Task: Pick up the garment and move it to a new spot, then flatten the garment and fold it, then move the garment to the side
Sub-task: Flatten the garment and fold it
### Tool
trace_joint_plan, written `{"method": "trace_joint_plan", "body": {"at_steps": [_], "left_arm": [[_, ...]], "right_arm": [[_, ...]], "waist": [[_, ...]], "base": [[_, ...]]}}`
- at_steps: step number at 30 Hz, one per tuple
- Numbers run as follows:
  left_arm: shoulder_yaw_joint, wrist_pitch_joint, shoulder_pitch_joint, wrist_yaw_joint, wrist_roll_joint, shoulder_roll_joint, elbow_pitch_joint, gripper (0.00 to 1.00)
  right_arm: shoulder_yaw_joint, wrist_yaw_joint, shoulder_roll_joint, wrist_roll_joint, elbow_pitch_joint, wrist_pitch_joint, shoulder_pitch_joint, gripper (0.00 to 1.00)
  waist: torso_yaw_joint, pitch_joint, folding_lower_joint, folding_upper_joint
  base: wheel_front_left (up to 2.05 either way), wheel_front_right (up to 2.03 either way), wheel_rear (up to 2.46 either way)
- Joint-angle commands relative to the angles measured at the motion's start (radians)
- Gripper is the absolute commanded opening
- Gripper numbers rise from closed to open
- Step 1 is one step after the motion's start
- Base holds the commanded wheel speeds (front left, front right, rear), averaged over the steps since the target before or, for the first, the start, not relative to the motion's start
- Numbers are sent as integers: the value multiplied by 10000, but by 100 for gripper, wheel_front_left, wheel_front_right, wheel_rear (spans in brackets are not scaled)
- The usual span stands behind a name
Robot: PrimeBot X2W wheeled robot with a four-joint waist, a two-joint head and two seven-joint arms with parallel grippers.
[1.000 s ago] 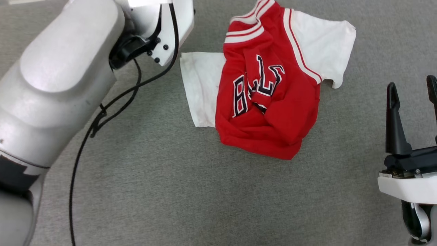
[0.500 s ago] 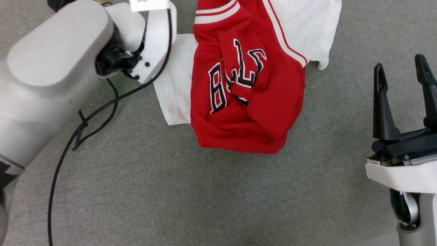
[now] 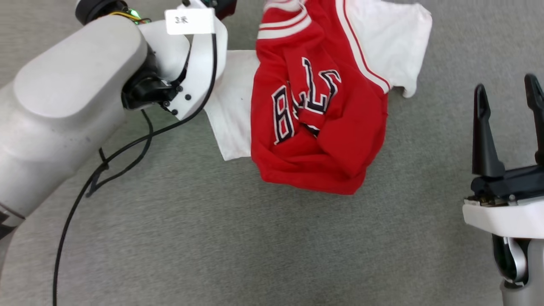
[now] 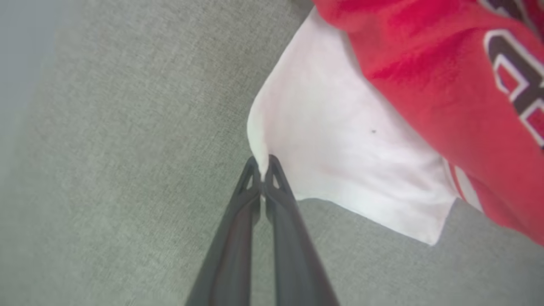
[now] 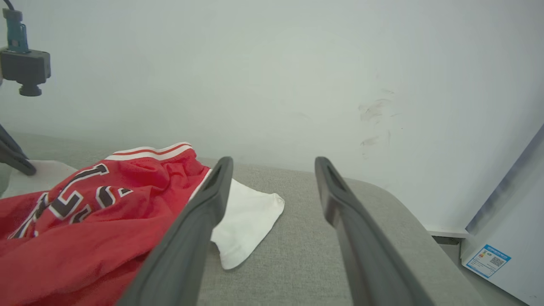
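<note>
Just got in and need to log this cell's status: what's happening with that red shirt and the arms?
The robot's left end effector is shut on the edge of one white sleeve of the small red jersey, which lies crumpled on the grey padded surface; it looks like the start of a pick-up. The right end effector is open, off to the side and touching nothing. The jersey is not yet flattened or folded.

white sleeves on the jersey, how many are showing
2. One sleeve lies left of the garment's red body, its edge pinched in the shut left tool. The other sleeve spreads out at the garment's right, nothing touching it.
</note>
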Motion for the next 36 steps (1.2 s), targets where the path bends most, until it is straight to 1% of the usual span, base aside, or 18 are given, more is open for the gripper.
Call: {"method": "trace_joint_plan", "body": {"at_steps": [1, 5, 9, 13, 16, 17, 20, 22, 27, 28, 29, 33, 36], "left_arm": [[-5, -148, -1, 5, -97, 187, -48, 0], [-19, -394, 188, 5, -303, 628, -124, 0], [-27, -358, 502, 5, -444, 1307, -292, 0], [-28, -425, 944, 5, -571, 2076, -252, 0], [10, -654, 1236, 104, -636, 2488, 138, 0], [10, -654, 1236, 104, -636, 2488, 138, 0], [58, -947, 1667, 340, -756, 2746, 589, 0], [64, -1175, 1960, 457, -826, 2803, 846, 0], [45, -1506, 2661, 518, -955, 2583, 1375, 0], [64, -1672, 2705, 524, -950, 2487, 1451, 82], [105, -1790, 2671, 538, -963, 2413, 1525, 100], [298, -1846, 2043, 427, -930, 2290, 1637, 100], [423, -1621, 1577, 343, -1005, 2251, 1636, 100]], "right_arm": [[-69, -7, -80, -55, 73, -19, 197, 100], [-184, -7, -101, -67, 156, -20, 467, 100], [-229, -5, -121, -109, 187, -20, 690, 100], [-219, -5, -138, -99, 185, -20, 801, 100], [-134, -7, -181, -90, 253, -18, 809, 100], [-134, -7, -181, -90, 253, -18, 809, 100], [-40, -7, -225, -112, 307, -18, 774, 100], [-31, -7, -245, -129, 340, -18, 758, 100], [-87, -7, -333, -83, 437, -18, 719, 100], [-116, -7, -362, -87, 459, -18, 702, 100], [-128, -7, -377, -105, 471, -20, 679, 100], [-175, -5, -432, -131, 460, -18, 634, 100], [-159, -7, -461, -128, 456, -20, 562, 100]], "waist": [[505, -538, -1, 0], [959, -964, -1, 0], [1266, -1239, -1, 0], [1358, -1304, -1, 0], [1294, -1239, -1, 0], [1294, -1239, -1, 0], [1132, -1122, -1, 0], [1024, -1044, -1, 0], [937, -994, -1, 0], [963, -1020, -1, 0], [998, -1057, -1, 0], [1167, -1195, -1, 0], [1232, -1228, -1, 0]], "base": [[0, 0, 0], [0, 0, 0], [0, 0, 0], [0, 0, 0], [0, 0, 0], [0, 0, 0], [0, 0, 0], [0, 0, 0], [0, 0, 0], [0, 0, 0], [0, 0, 0], [0, 0, 0], [0, 0, 0]]}}
